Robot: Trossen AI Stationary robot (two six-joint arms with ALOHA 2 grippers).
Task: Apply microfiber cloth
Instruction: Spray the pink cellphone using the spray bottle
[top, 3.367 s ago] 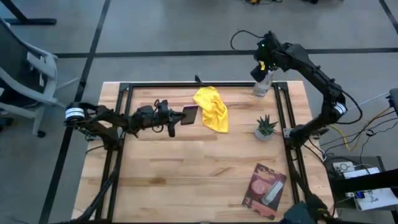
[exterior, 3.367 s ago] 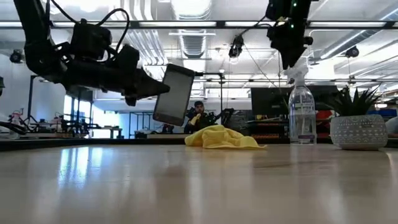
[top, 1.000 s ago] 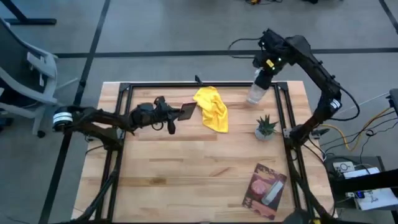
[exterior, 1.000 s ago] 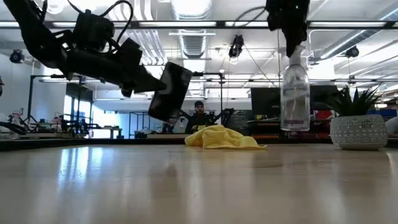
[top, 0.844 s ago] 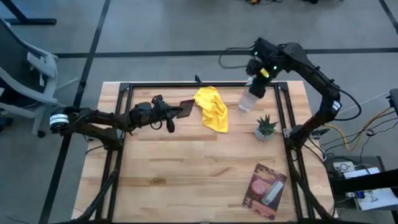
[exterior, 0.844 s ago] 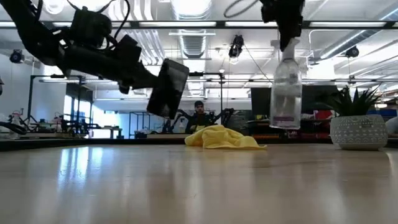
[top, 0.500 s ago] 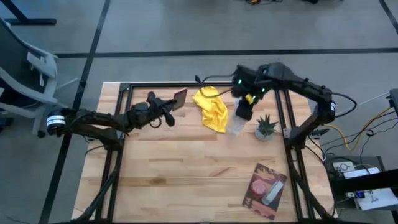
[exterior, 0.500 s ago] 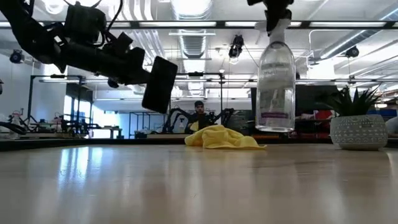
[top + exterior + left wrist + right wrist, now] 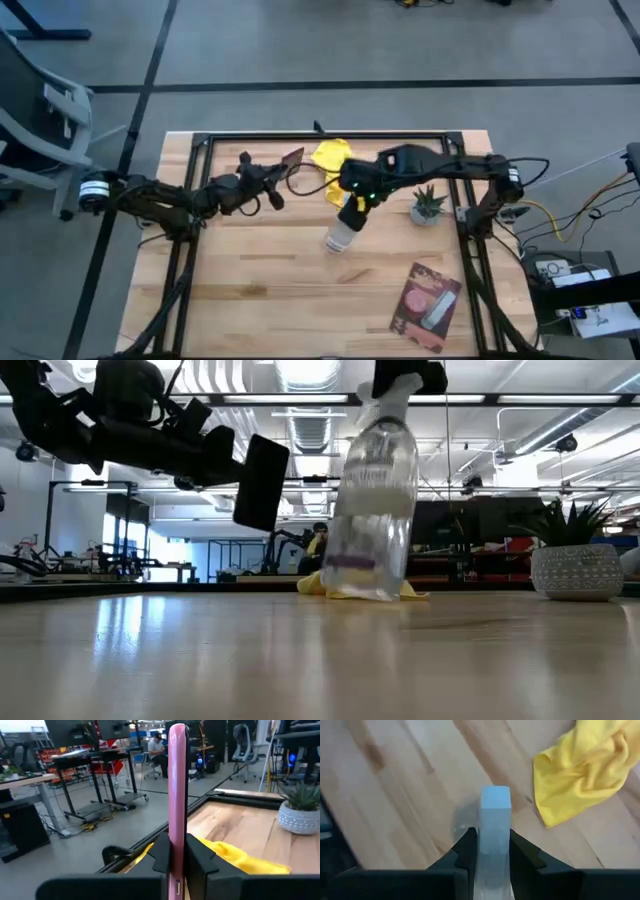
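Since half a second ago, moved: the clear plastic spray bottle (image 9: 341, 237), carried by the right tool (image 9: 352, 200) from beside the small potted succulent in its pale pot (image 9: 426, 206) out over the middle of the light wooden surface (image 9: 300, 290), just in front of the cloth, toward the near edge. Shut on the bottle's top, the right tool's fingers (image 9: 465, 851), bottle hanging below with its base close to the wood. Bright yellow microfiber cloth (image 9: 332, 158) lying crumpled in soft wrinkled folds, flat on the wood near the surface's far edge, partly hidden beneath the right arm in the high view, touched by neither tool. Just beside the cloth, on the side away from the succulent: the left tool (image 9: 272, 176), clamped on a thin pink-edged phone (image 9: 176, 795) held upright, edge-on in the left wrist view. Well apart from the cloth, near the front corner: a flat pink-and-dark packet (image 9: 428, 302).
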